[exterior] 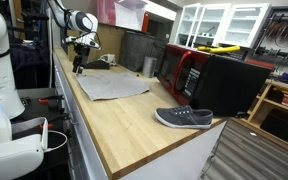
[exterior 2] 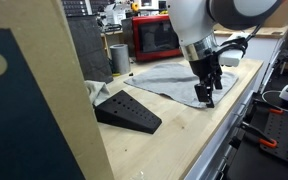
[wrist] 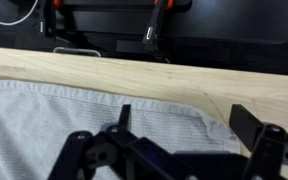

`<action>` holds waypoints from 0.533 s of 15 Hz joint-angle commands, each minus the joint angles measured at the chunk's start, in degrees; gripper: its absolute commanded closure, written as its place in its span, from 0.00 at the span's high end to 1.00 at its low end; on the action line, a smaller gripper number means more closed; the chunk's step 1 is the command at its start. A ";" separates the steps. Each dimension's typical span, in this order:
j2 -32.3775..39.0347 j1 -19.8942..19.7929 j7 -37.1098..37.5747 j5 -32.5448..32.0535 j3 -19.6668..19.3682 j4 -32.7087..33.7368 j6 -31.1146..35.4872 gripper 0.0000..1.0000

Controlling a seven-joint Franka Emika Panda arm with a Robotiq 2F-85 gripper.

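A grey towel (exterior: 114, 86) lies flat on the wooden counter (exterior: 134, 125); it also shows in an exterior view (exterior 2: 164, 80) and in the wrist view (wrist: 74, 110). My gripper (exterior 2: 206, 96) hangs over the towel's corner near the counter's edge, fingers pointing down, and also appears in an exterior view (exterior: 79, 63). In the wrist view the gripper (wrist: 184, 128) is open, with its two dark fingers on either side of the towel corner (wrist: 216, 118). Nothing is held. Whether the fingertips touch the cloth cannot be told.
A dark shoe (exterior: 184, 118) lies on the counter, also visible in an exterior view (exterior 2: 127, 110). A red microwave (exterior: 187, 72) and a black box (exterior: 234, 82) stand at the back. A metal cup (exterior 2: 119, 57) stands behind the towel. The counter edge (wrist: 134, 58) runs just beyond the towel.
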 commanded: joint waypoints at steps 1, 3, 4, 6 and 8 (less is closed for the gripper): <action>2.47 0.96 -0.32 -2.34 0.25 1.91 1.42 1.00; 3.37 1.31 -0.80 -2.65 0.06 2.25 1.87 1.00; 3.82 1.46 -0.90 -2.88 0.01 2.24 2.21 1.00; 4.85 1.81 -0.81 -3.48 -0.01 2.22 2.89 1.00; 5.50 2.15 -0.80 -4.99 -0.10 1.98 3.42 0.75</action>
